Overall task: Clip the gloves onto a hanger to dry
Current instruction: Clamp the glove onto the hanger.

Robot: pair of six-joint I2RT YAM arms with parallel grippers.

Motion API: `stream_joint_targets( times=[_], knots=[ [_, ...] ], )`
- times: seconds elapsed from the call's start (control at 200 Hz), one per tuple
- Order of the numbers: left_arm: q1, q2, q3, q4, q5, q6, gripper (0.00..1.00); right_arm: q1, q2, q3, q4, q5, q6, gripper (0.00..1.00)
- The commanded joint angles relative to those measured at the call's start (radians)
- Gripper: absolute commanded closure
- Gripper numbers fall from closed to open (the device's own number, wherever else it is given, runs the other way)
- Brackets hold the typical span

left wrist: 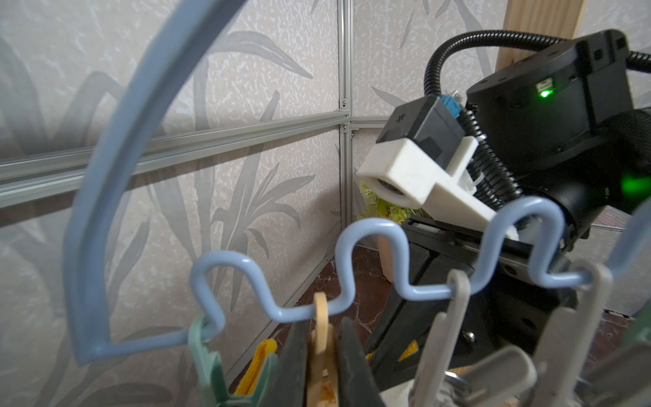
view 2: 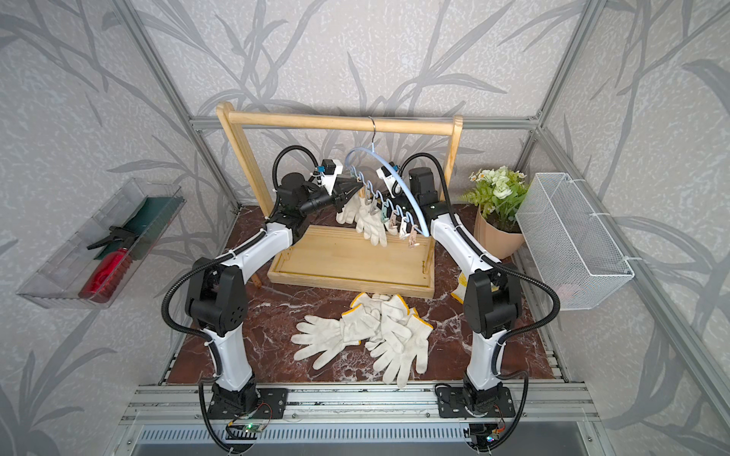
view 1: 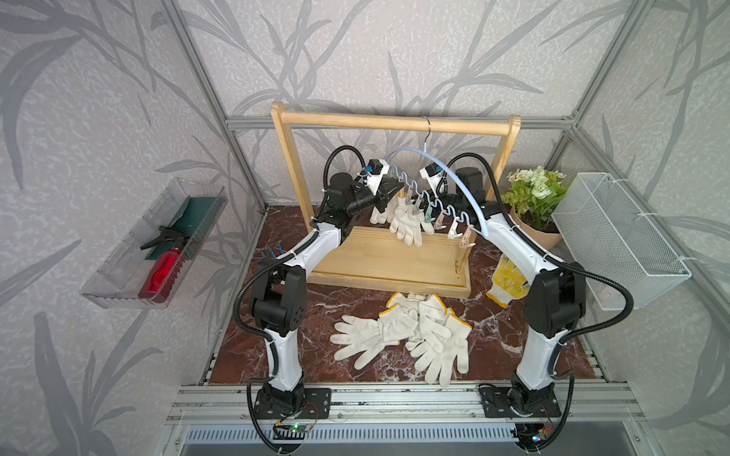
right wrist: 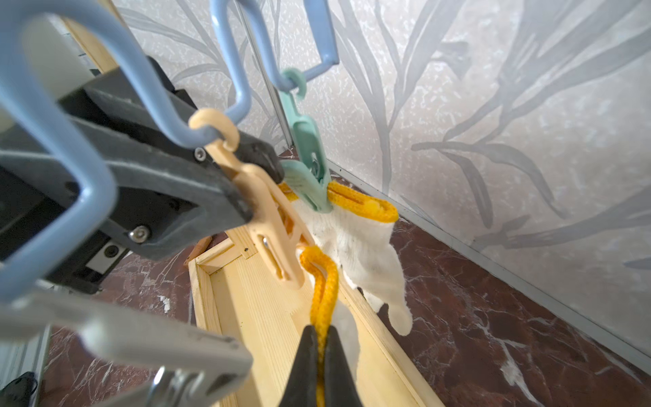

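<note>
Loose gloves (view 1: 426,327) lie in a pile at the front of the table (view 1: 276,355), between the two arms (view 1: 312,248). Both arms bend at the elbow and reach up and in to the hanger (left wrist: 86,246), which hangs by its hook on the wooden rack (view 1: 395,123). The left gripper (view 1: 397,190) squeezes the top of a peach clip (right wrist: 271,229) on the hanger, while the right gripper (right wrist: 320,338) is pinched tight on the yellow cuff of one glove (right wrist: 322,289) right at the lower end of that clip; a second glove (right wrist: 355,243) hangs from a green clip (right wrist: 306,176) beside it.

Lab robot cell: aluminium rails (view 1: 395,399), leaf-print wall panels (view 1: 98,118), marble-look tabletop (view 1: 245,355)
</note>
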Motion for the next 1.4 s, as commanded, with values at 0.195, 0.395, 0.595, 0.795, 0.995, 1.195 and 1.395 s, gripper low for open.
stream_joint_targets(
  times=[0.195,0.395,0.595,0.795,0.995,1.195,1.395],
  knots=[
    [0.024,-0.042,-0.021,-0.055,0.171,-0.014,1.0,0.0,0.075,0.089,-0.114,-0.213,-0.111,1.0],
    [0.046,-0.033,-0.021,-0.031,0.256,-0.056,1.0,0.002,0.073,0.08,-0.093,-0.259,-0.135,1.0],
    [0.066,-0.008,-0.015,0.068,0.327,-0.157,1.0,-0.002,0.06,0.072,-0.054,-0.31,-0.142,1.0],
    [0.071,0.009,0.003,0.083,0.37,-0.193,1.0,-0.004,0.052,0.072,-0.03,-0.365,-0.153,1.0],
    [0.074,0.012,0.006,0.079,0.405,-0.203,1.0,-0.009,0.056,0.085,0.005,-0.392,-0.144,1.0],
    [0.077,0.017,0.014,0.079,0.427,-0.217,1.0,-0.009,0.062,0.106,0.013,-0.431,-0.143,1.0],
    [0.08,0.023,0.022,0.081,0.433,-0.22,1.0,-0.013,0.052,0.095,0.02,-0.462,-0.157,1.0]
  ],
)
